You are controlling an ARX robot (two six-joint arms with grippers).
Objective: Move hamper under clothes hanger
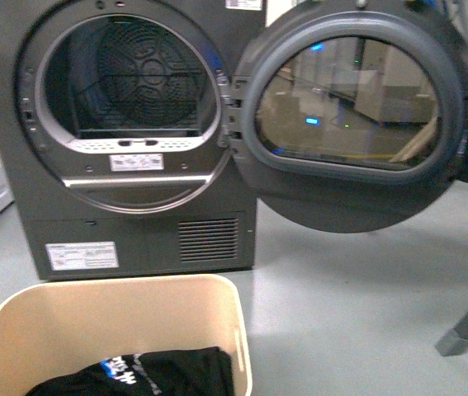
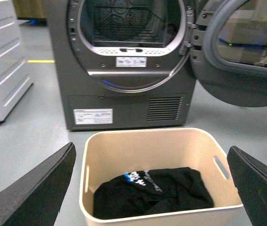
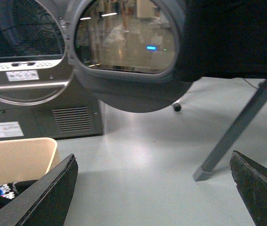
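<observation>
The left gripper [image 2: 150,148] stood wide open and held nothing. Its 2 dark fingers [image 2: 34,188] were spread far apart, and the hamper [image 2: 138,146] sat on the floor [image 1: 349,297] just ahead of them, centred in the gap. Neither finger touched the tub's walls. A black garment [image 2: 152,190] with blue and white print lay crumpled in the bottom of it.

The hamper rested in front of the dark grey machine [image 1: 134,239], close to its base, below the open drum. The round door [image 1: 357,198] was swung out to the right of it.

The right gripper [image 3: 153,156] was likewise wide open and empty, with bare floor between its fingertips. In the right wrist view the hamper showed only as a corner beside 1 finger, outside the gap.

Of the clothes hanger [image 3: 239,129], only 1 slanted grey leg and its foot showed. It stood on the floor well apart from the hamper, to the right beyond the door.
</observation>
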